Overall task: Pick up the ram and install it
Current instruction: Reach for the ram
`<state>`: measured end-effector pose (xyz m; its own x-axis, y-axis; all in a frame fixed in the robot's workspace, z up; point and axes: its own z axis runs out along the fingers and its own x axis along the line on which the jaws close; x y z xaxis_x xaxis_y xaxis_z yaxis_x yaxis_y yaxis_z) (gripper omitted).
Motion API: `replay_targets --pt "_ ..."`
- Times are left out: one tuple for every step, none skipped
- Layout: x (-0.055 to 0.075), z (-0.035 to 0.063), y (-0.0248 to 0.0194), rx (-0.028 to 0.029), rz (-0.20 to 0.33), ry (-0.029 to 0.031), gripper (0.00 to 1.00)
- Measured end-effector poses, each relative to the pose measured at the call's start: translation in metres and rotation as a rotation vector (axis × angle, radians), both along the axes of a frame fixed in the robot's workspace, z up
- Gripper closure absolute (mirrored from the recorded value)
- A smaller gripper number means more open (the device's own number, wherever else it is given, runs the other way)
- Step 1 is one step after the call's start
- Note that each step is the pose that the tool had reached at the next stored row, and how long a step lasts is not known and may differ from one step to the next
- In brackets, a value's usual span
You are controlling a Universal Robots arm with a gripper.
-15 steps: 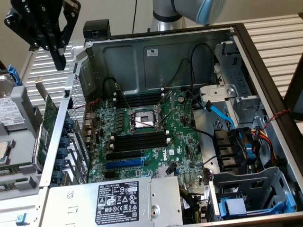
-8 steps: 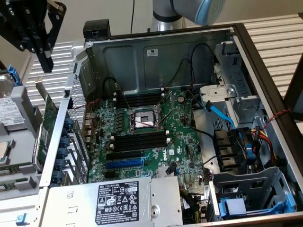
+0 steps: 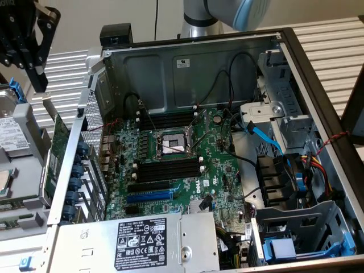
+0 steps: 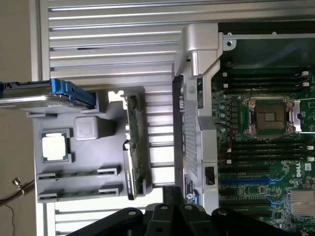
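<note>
Two ram sticks [image 4: 78,173] [image 4: 78,191], thin green boards seen edge-on, rest in holders on the grey parts tray [image 4: 98,147]. My black gripper [image 3: 38,84] hangs high over that tray, outside the open computer case at the exterior view's left. Its fingers [image 4: 162,214] are shut with nothing between them, well above the ram. Long black memory slots [image 3: 170,169] [image 4: 266,150] lie empty on both sides of the processor socket [image 3: 169,145] on the green motherboard.
The tray also carries a loose processor [image 4: 55,146], a green expansion card [image 4: 134,147] standing on edge and a drive with a blue bracket [image 4: 59,93]. The case's metal side wall [image 3: 74,142] rises between tray and motherboard. Cables and a power supply [image 3: 142,242] crowd the case.
</note>
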<state>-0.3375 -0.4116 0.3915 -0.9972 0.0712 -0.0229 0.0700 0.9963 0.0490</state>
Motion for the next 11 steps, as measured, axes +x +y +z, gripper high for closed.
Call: replay_targets --pt "-0.004 -0.0004 0.0000 0.0000 0.000 0.0000 0.89" --pt "-0.008 -0.0008 0.0000 0.0000 0.000 -0.0001 0.89" --pt "-0.012 -0.0012 0.0000 0.0000 0.000 -0.0002 0.89" --pt "-0.016 -0.0016 0.0000 0.0000 0.000 -0.0002 0.89" --pt "-0.020 -0.0018 0.0000 0.0000 0.000 -0.0002 0.89" --pt "-0.023 -0.0021 0.0000 -0.0001 0.000 -0.0001 0.89" --pt "-0.026 -0.0023 0.0000 -0.0001 0.000 -0.0001 0.89" --pt "-0.029 -0.0024 0.0000 0.0000 0.000 -0.0002 0.89" --pt "-0.032 -0.0025 0.0000 0.0000 0.000 -0.0002 0.89" --pt "-0.035 -0.0025 0.0000 0.0000 0.000 -0.0002 0.89" --pt "-0.038 -0.0026 0.0000 0.0000 0.000 -0.0002 0.89"
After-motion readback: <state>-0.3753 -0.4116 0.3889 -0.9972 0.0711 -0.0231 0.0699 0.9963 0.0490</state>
